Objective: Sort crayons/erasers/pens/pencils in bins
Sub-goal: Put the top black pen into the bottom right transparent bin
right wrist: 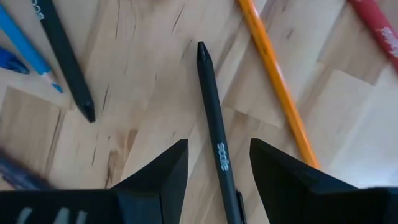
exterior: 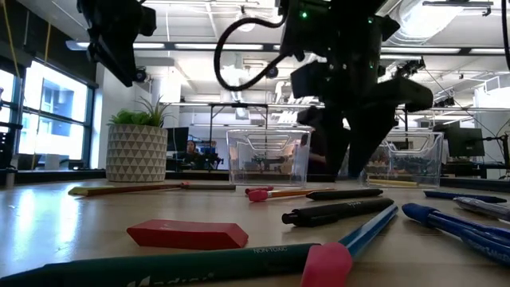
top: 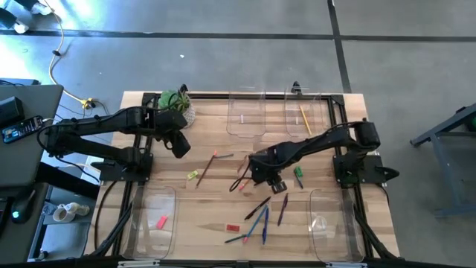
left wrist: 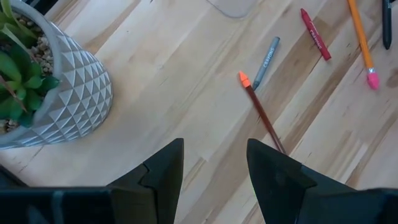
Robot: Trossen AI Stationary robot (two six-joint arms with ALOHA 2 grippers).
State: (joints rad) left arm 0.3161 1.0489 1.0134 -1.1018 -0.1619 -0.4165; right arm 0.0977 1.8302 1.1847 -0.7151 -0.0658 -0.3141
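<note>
- Right tool (right wrist: 214, 180) spread open, straddling the black pen (right wrist: 214, 118) flat on the bench (top: 216, 216), mid-bench among the loose pens and pencils.
- Pen's long axis running straight out between the fingers, tip pointing away.
- Best bet: drop straight down, pinch across the barrel, mind the orange pencil (right wrist: 277, 87) alongside.
- Left tool (left wrist: 214, 180) open too, empty, near the plant (top: 177, 103).
</note>
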